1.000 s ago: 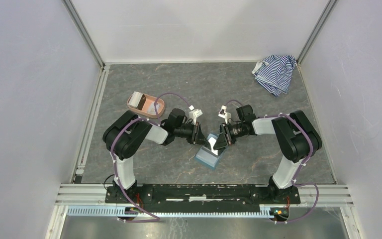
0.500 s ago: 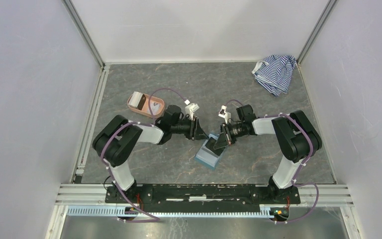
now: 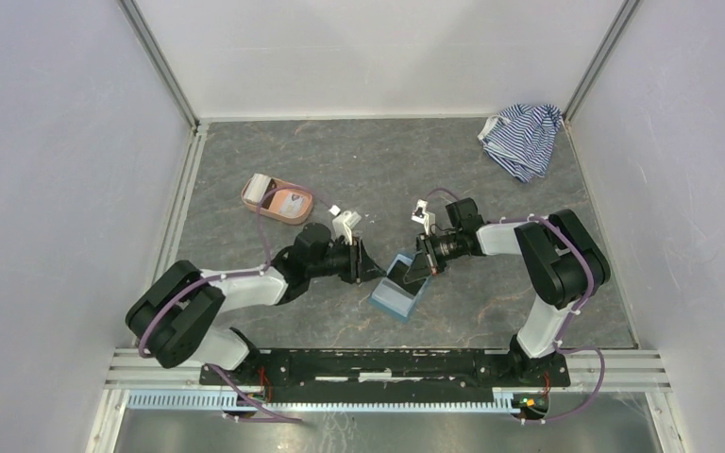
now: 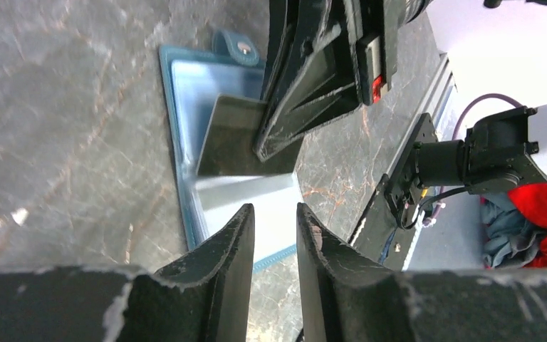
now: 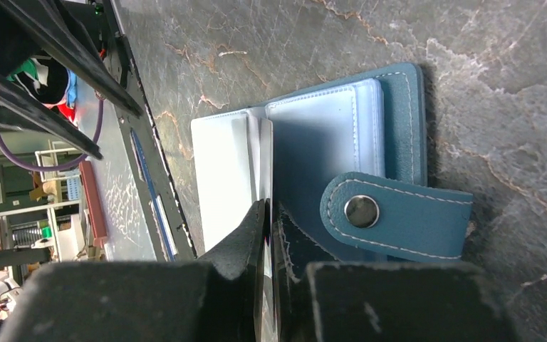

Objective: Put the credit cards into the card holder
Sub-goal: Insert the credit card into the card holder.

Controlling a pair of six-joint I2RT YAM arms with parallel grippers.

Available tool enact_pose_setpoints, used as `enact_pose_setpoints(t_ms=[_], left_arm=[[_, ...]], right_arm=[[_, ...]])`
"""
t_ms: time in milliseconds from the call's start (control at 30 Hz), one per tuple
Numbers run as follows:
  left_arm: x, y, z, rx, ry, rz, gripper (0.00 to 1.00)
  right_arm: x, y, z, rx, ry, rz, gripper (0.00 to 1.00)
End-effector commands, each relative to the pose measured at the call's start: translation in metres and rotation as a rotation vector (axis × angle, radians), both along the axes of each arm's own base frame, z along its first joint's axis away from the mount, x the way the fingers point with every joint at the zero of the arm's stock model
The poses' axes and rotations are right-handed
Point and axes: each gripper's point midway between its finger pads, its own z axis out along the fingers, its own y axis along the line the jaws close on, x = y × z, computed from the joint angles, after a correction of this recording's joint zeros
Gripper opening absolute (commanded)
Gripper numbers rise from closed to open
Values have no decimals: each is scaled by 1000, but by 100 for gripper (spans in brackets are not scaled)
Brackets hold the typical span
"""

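The grey table [image 3: 274, 151] carries everything. The left arm [image 3: 245, 288] has swung its elbow out toward the near-left corner over the last second. This drew the left gripper [image 3: 366, 264] back, so it now sits just beside the card holder [image 3: 395, 300] rather than over it. The right arm [image 3: 547, 255] has barely shifted. A striped cloth [image 3: 521, 137] lies well apart in the far right corner, and a pink tray [image 3: 293, 200] sits behind the left arm with a whitish card [image 3: 262, 189] in it.

The card holder lies open and flat between the two grippers, its snap tab [image 5: 392, 212] folded out to the side.

The right gripper [image 3: 417, 269] has its jaws clamped on a dark card [image 4: 231, 142], tilted with its lower edge down among the clear sleeves. The left jaws stand a little apart, with nothing between them.

With the left gripper backed off, the right one alone is steering this card. It looks only partly seated and probably needs pushing deeper into a sleeve. The card in the tray has yet to go in.
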Motion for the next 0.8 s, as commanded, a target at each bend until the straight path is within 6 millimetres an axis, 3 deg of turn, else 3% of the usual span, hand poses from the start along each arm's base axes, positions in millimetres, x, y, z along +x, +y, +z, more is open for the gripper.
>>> enact_pose_setpoints(t_ms=[0, 400, 767], left_arm=[[-7, 1, 2, 1, 90, 156, 35], [-55, -4, -22, 15, 343, 373, 45], [-54, -2, -42, 22, 409, 501, 54]], right_arm=[[-1, 2, -10, -34, -35, 29, 10], [-8, 3, -17, -53, -27, 52, 9], [-11, 0, -20, -68, -47, 61, 7]])
